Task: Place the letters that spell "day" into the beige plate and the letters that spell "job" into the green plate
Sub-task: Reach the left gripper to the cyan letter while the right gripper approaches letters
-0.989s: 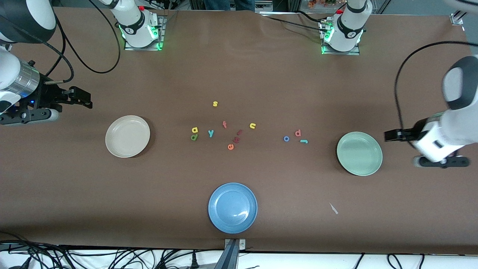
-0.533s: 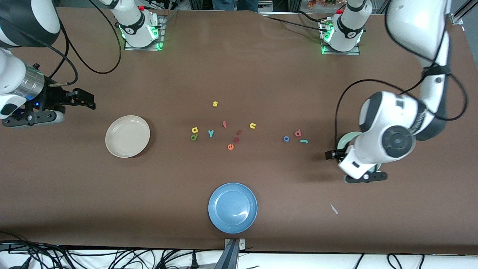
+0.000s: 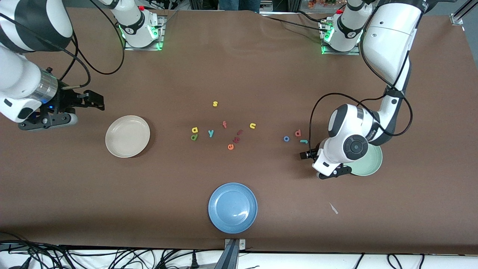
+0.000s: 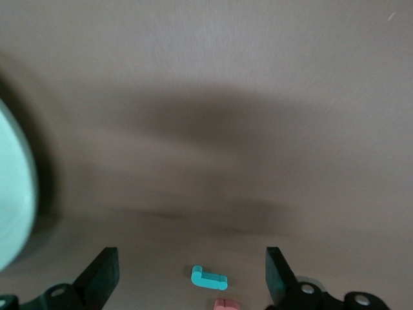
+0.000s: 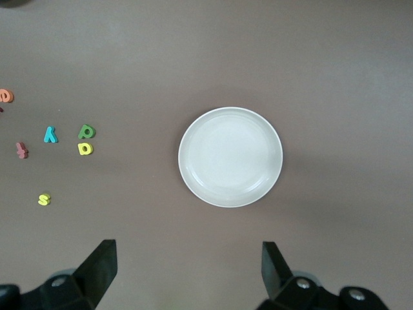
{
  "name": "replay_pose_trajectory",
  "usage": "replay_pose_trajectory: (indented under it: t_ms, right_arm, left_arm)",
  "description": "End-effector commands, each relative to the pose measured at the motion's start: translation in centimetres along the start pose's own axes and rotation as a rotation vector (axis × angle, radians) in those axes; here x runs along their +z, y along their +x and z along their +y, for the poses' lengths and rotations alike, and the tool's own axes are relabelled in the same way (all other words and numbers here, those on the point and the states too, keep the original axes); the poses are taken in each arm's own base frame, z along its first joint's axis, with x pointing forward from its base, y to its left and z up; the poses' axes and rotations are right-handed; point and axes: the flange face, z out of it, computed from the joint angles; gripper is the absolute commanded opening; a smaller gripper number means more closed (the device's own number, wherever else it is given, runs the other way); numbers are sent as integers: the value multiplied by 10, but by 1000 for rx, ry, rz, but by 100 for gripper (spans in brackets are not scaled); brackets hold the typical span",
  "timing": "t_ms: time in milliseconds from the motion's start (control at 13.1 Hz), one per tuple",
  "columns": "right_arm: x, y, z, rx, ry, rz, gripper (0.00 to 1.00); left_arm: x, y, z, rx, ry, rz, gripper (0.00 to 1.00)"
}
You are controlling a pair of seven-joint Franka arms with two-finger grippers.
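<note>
The beige plate (image 3: 127,136) (image 5: 230,157) lies toward the right arm's end of the table. The yellow "a" (image 3: 194,130) (image 5: 84,149), green "d" (image 3: 194,137) (image 5: 86,131) and teal "y" (image 3: 211,133) (image 5: 50,134) lie together mid-table. The blue "o" (image 3: 286,138), salmon letter and teal "j" (image 3: 304,141) (image 4: 209,278) lie beside the green plate (image 3: 369,164) (image 4: 13,200), which the left arm partly hides. My left gripper (image 3: 304,155) (image 4: 190,258) is open just by the "j", touching nothing. My right gripper (image 3: 95,102) (image 5: 189,255) is open and empty over the table beside the beige plate.
A blue plate (image 3: 232,207) sits nearest the front camera. Mid-table lie a yellow "s" (image 3: 215,104) (image 5: 43,199), a yellow "n" (image 3: 253,126), an orange "e" (image 3: 230,147) (image 5: 5,96) and dark red letters (image 3: 238,136). A small pale scrap (image 3: 333,208) lies nearer the camera than the green plate.
The left arm swept in from its end of the table, across the green plate, to the "j". The right gripper shifted a little toward the beige plate. No letter moved.
</note>
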Motion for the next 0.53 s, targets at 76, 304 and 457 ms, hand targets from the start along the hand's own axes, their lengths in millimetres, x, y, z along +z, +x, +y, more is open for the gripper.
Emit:
replay_pose_trajectory:
  t_ms: [76, 304, 457]
  right_arm:
    - [5, 10, -16, 41, 0, 4, 99]
    - [18, 19, -35, 63, -2, 8, 99]
    - [29, 27, -49, 80, 0, 13, 99]
  left_arm:
    - [5, -28, -11, 20, -22, 10, 100]
    - [14, -39, 0, 55, -38, 19, 100]
    - [20, -44, 0, 59, -41, 15, 98]
